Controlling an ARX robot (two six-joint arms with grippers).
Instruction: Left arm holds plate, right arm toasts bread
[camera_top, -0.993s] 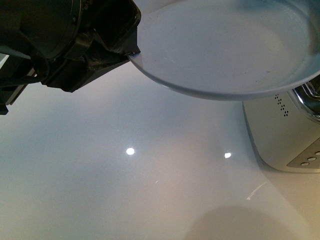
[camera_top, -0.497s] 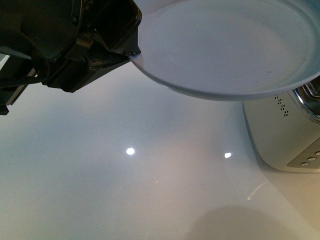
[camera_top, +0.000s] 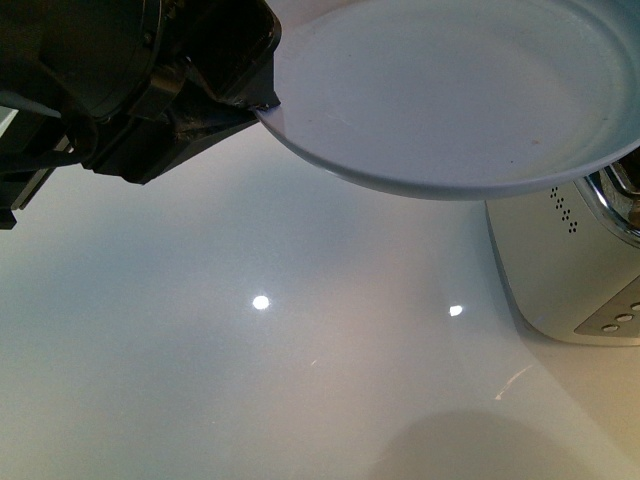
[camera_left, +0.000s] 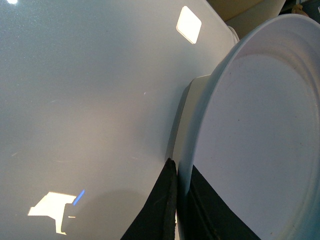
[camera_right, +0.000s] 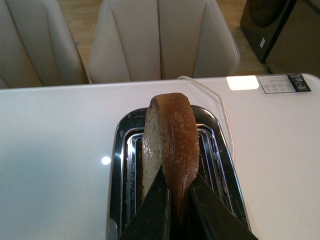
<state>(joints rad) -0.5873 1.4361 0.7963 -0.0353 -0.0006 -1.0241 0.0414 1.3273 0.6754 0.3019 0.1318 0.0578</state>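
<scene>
Pinching the rim of the round pale blue-grey plate (camera_top: 450, 100), which was empty, the bulky black left gripper (camera_top: 262, 103) held it aloft, just left of the silver toaster (camera_top: 560, 270). Further right, the right gripper (camera_right: 177, 180) was closed on the slice of tan wholemeal bread (camera_right: 170, 125), which stood edge-on with its long axis parallel to the slot directly below. Likely next move: a straight vertical drop.

From the body we look down on the worktop (camera_top: 200, 380), with the plate (camera_top: 450, 90) very close overhead. Our left wrist camera hugs that plate's rim. Our right wrist camera looks closely down onto the toaster (camera_right: 119, 150), which the front view shares.
</scene>
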